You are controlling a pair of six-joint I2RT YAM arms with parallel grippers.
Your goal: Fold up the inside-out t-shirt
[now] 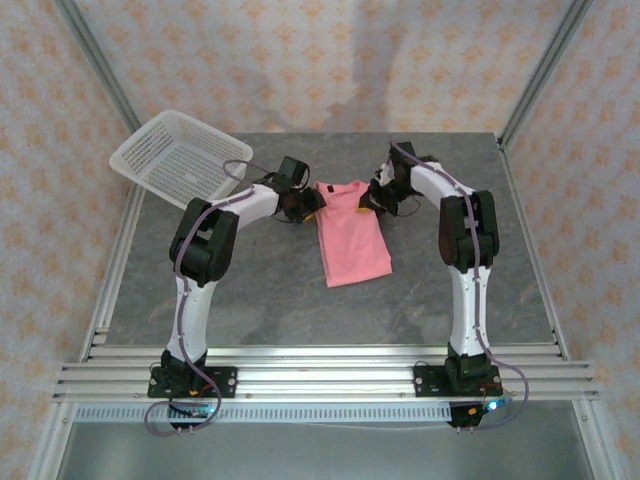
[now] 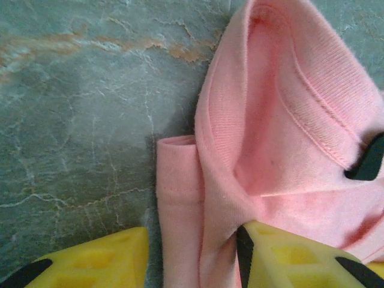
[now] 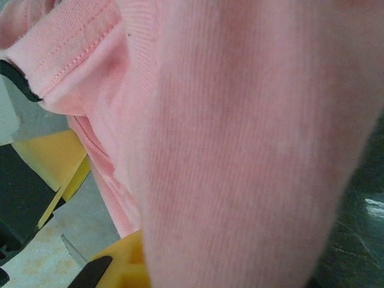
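T-shirt — salmon-pink fine-ribbed knit, narrow oblong

Plain salmon-pink t-shirt, yellow fingers, grey marbled table, white mesh basket.

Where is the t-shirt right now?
In the top view the pink t-shirt lies mid-table, its collar end between the left gripper and the right gripper; the white mesh basket sits at the far-left corner.
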